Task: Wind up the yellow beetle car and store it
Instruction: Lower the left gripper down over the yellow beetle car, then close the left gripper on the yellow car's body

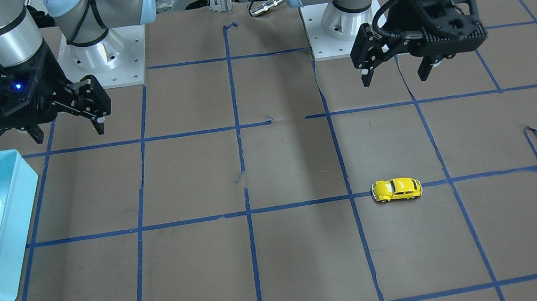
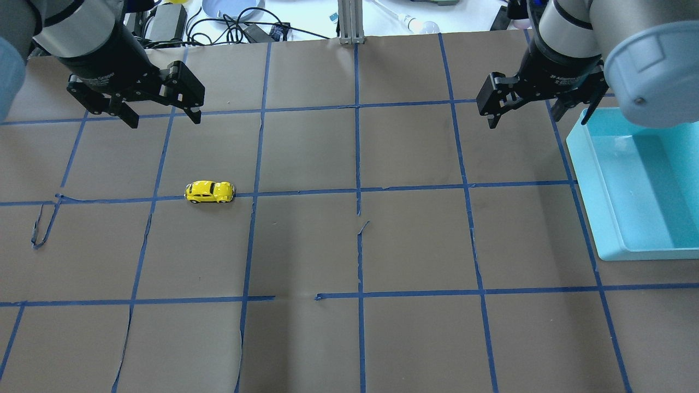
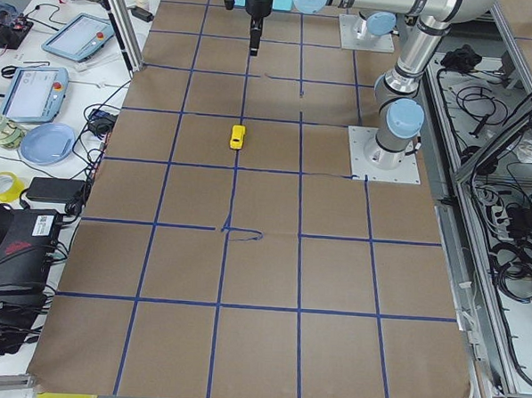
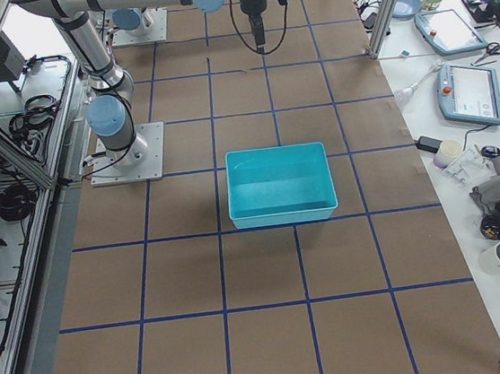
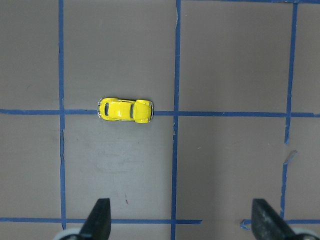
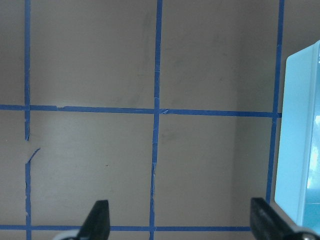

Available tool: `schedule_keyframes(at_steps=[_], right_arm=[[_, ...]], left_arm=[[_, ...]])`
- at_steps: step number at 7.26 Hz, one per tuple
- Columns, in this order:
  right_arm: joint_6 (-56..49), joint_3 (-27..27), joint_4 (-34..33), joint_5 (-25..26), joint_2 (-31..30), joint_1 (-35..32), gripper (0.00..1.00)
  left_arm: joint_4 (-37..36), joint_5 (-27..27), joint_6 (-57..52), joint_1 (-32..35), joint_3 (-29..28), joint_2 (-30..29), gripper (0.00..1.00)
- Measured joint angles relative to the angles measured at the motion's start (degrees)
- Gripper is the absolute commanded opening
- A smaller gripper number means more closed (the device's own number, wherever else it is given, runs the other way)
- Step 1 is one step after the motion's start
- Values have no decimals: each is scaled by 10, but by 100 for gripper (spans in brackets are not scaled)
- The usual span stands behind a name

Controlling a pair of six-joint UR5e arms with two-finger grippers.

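The yellow beetle car [image 1: 397, 189] stands on its wheels on a blue tape line on the left half of the table; it also shows in the overhead view [image 2: 210, 192], the exterior left view [image 3: 237, 137] and the left wrist view [image 5: 125, 110]. My left gripper [image 2: 164, 119] is open and empty, raised above the table beyond the car; it also shows in the front-facing view [image 1: 394, 79]. Its fingertips [image 5: 100, 212] frame bare table well short of the car. My right gripper [image 2: 538, 120] is open and empty, raised beside the bin's far corner.
A light-blue open bin [image 2: 592, 202] sits at the table's right edge, with nothing visible inside; it also shows in the front-facing view [image 1: 25, 210], the exterior right view [image 4: 285, 215] and the right wrist view [image 6: 295, 150]. The brown table is marked with a blue tape grid.
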State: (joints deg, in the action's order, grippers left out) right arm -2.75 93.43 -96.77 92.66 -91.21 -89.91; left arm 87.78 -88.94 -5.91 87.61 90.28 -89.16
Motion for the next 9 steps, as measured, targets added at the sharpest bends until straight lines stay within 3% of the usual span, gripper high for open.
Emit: schedule_keyframes(at_steps=[4,6,8,9], right_arm=[[-1,0,0,0,0,0,100],[0,0,-1,0,1,0,100],[0,0,0,0,1,0,100],[0,0,-1,0,0,0,100]], left_arm=[[-204,11,-415,-8,136,-46,94],[-244,6,-627,-17,156,-86,94],[-284,3,-842,-45,160,-134,87],[-306,3,-899,-53,165,-156,87]])
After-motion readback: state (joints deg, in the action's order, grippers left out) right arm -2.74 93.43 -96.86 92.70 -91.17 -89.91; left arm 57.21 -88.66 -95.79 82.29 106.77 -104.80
